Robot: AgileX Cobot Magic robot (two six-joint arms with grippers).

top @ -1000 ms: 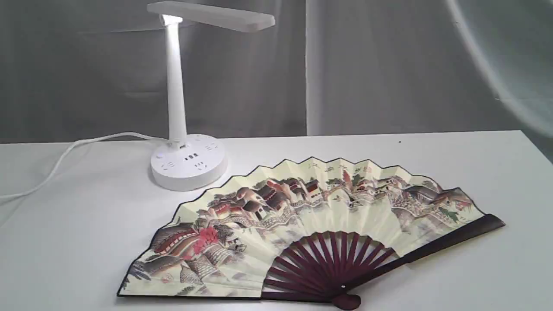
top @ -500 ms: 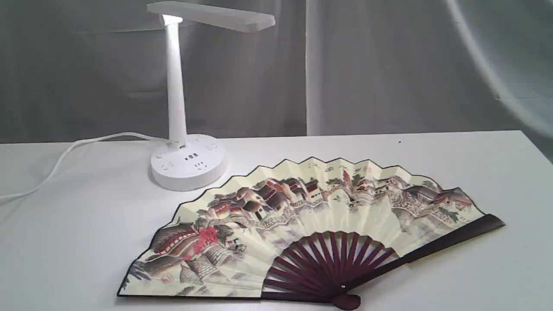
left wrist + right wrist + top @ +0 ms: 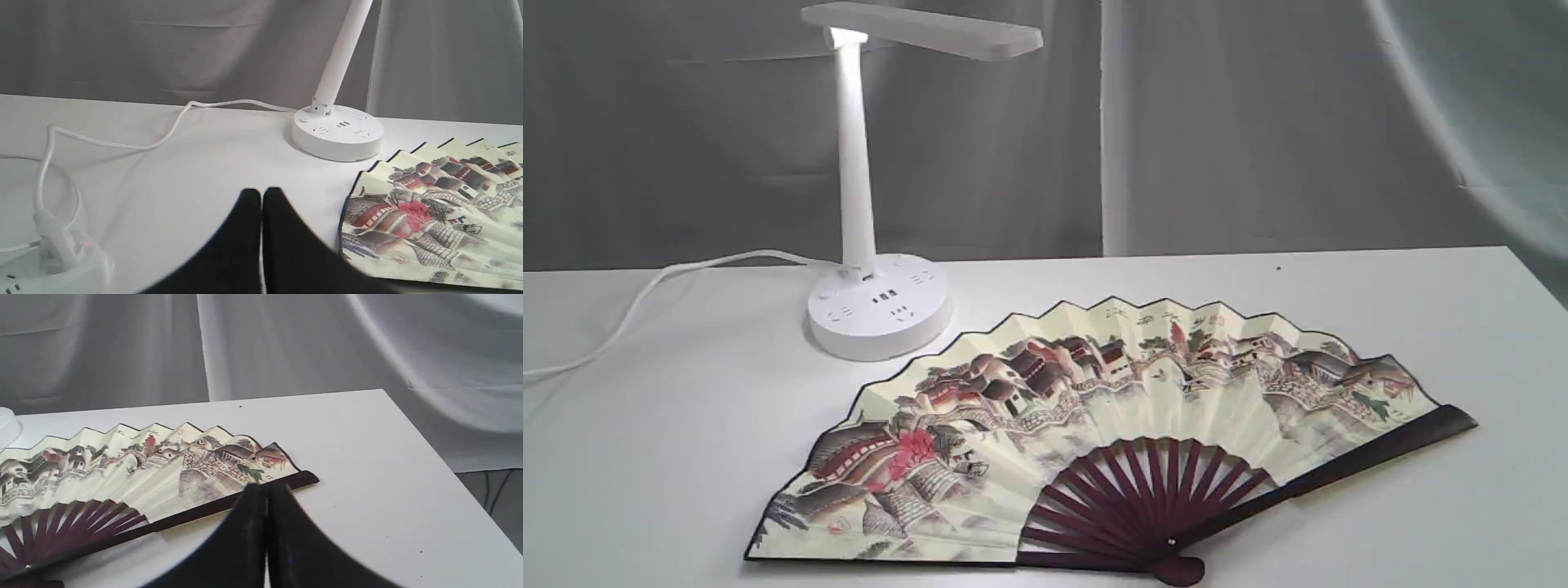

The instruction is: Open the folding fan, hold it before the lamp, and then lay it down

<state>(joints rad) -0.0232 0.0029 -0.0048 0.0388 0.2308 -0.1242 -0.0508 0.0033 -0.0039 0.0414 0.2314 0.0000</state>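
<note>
Exterior view: shows fan (image 3: 1111, 425) spread open, flat on counter (image 3: 670, 425), with lamp (image 3: 856, 163) standing just behind its leaf edge.

Left wrist view: finds left tool (image 3: 261, 196) closed on nothing, tips pressed together; places fan off to one side of it, apart, and lamp base farther ahead.

Right wrist view: finds right tool (image 3: 266, 490) closed too, empty; puts fan's dark outer rib beyond and below its tips, not touching them.

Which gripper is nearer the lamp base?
Left. The left gripper is raised, well back from the lamp base and the folding fan. The right gripper is back from the fan too, toward its right end, farther off.
</note>
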